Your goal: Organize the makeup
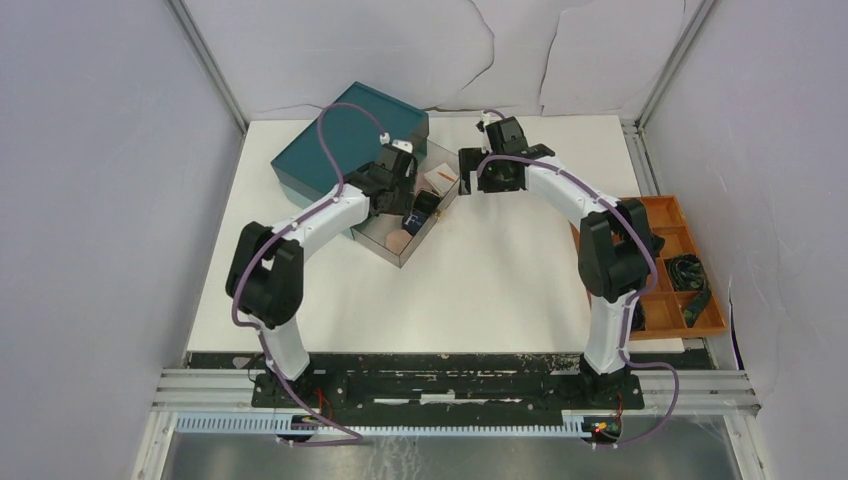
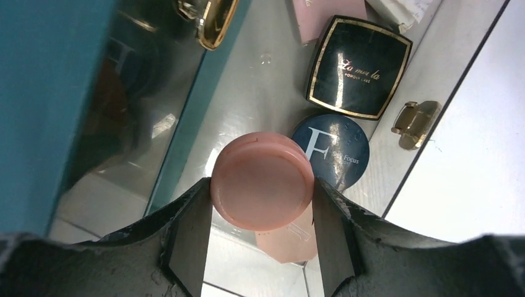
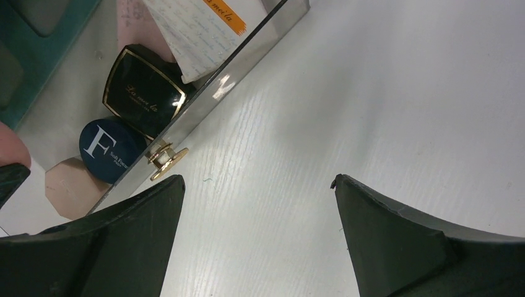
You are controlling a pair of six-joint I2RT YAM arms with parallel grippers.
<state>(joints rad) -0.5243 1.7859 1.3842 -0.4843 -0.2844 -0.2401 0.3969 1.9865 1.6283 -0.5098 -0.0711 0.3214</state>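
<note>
Over the clear drawer (image 2: pixel 247 93) pulled out of the teal box (image 1: pixel 340 135), we are holding a pink round disc (image 2: pixel 262 185) in the left pincer (image 2: pixel 262 204). Its jaws are standing partly open and clamping the disc from both sides, above the drawer floor and not yet set down.

Below it, several pieces are already lying in the drawer. The dark-blue "F" tin (image 2: pixel 337 148) is sitting just beside the black square compact (image 2: pixel 359 67), and a beige piece (image 3: pixel 68 185) is showing partly under the disc. Towards the far end, a pink square (image 2: pixel 322 15) and a white printed card (image 3: pixel 192 31) are lying.

The right pincer (image 3: pixel 257 179) is hanging wide open and gripping nothing. It is hovering over the bare table (image 3: pixel 371 93), near the drawer's gold knob (image 3: pixel 162 158).

We are judging the task to be well along. Most of the makeup is looking sorted into the drawer, and the disc is waiting to be released there. After that, the drawer is probably needing a push shut. We are not seeing any thin sticks in these views, so we cannot tell where they are.
</note>
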